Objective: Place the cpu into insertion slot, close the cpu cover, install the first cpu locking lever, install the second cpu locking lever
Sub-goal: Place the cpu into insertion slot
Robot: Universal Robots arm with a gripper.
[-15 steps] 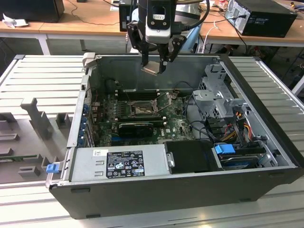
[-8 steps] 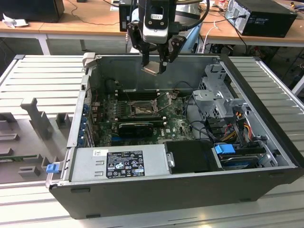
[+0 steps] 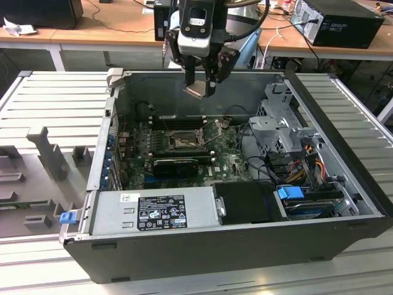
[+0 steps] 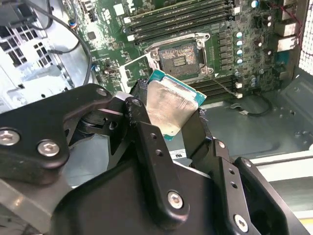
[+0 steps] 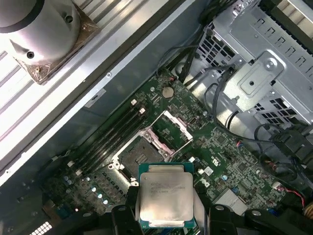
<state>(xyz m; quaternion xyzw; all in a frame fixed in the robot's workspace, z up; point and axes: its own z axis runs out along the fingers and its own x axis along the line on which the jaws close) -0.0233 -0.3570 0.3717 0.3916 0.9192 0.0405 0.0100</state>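
Cpu [image 3: 196, 91], a small flat square chip with a dull grey metal top and a thin green edge, is in the air above the open computer case, clamped by two opposite edges between the black fingers of the gripper [image 3: 201, 85]. In both wrist views the jaws press on the sides of the cpu [image 4: 168, 105] [image 5: 165, 198], and its other two edges are free. The insertion slot [image 3: 183, 142], a square socket with a black frame and a dark centre on the green circuit board [image 3: 228, 163], lies below the chip and well apart from it, with nothing inside. The cpu cover [image 5: 171, 130], a thin silver metal frame with a square window, is swung open and stands just beside the insertion slot [image 5: 139, 156], so the room directly over the socket is open. In the second wrist view a thin wire lever [image 4: 221, 84] lies near one side of the slot [image 4: 183, 56]. Long black memory slots [image 5: 112, 134] run close along another side of the socket. A silver perforated drive cage [image 3: 276, 123] with bundled cables stands on the exterior view's right, and a grey metal power supply box [image 3: 153, 212] lies against the near wall. The dark grey case [image 3: 215, 255] lies on its side on a ribbed light grey metal table [image 3: 55, 98]. Behind it stand wooden workbenches [image 3: 92, 27].
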